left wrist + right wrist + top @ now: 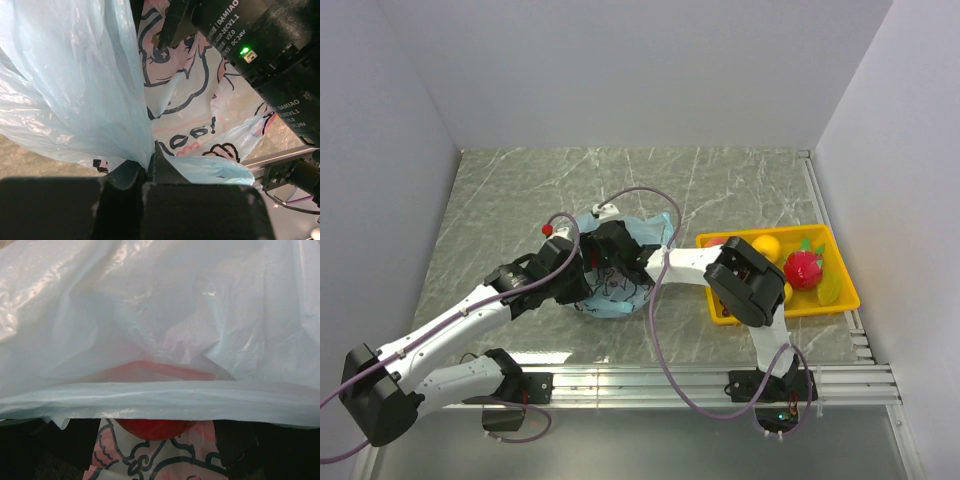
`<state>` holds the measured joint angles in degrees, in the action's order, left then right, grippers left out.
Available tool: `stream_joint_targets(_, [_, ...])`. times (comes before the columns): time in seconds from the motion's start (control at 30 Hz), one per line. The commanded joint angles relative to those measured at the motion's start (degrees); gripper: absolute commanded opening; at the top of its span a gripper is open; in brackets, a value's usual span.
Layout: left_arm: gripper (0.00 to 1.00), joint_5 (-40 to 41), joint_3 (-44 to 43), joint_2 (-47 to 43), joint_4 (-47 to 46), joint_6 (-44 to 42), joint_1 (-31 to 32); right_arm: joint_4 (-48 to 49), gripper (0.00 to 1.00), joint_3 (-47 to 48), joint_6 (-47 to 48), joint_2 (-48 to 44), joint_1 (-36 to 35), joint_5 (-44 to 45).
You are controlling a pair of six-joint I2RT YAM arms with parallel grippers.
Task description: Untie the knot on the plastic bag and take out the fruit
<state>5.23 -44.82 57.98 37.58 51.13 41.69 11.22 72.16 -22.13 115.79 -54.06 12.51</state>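
Bag (612,292) mid-tabletop, left of tray (820,308). Left end effector (150,162) clamped shut on a fold of bag film. Right end effector (157,450) spread wide under the film, apple (155,429) between the jaws, gripped. Risk: the grip pinches the drooping film with the apple and drags the bag.

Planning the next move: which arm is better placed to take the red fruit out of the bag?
Right. The right gripper is at the mouth of the bag, with the red fruit gripped between its fingers. The left gripper is busy, shut on the bag.
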Motion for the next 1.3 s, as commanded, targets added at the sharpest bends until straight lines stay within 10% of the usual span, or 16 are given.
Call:
stream_joint_targets(0.0, [0.01,0.82,0.61,-1.37,0.12,-0.16,0.06,3.89,0.33,-0.96,-0.55,-3.1,0.36,-0.55])
stream_joint_targets(0.23, [0.01,2.85,1.31,-1.55,-0.84,0.11,-0.03,0.04,0.12,-10.53,1.56,-18.74,0.01,-8.37])
stream_joint_targets(0.7, [0.0,5.66,3.59,-2.69,-3.04,-1.13,-0.03,-24.48,0.09,-16.07,5.08,-56.53,3.78,-5.78])
stream_joint_targets(0.93, [0.0,6.37,6.23,-6.9,-3.39,-1.39,-0.03,-37.84,0.09,-26.62,-3.0,-70.59,23.1,12.61])
stream_joint_targets(1.27, [0.01,7.24,9.22,-12.62,-2.52,0.1,-0.03,-39.97,0.13,-36.12,-14.33,-67.01,39.82,9.9])
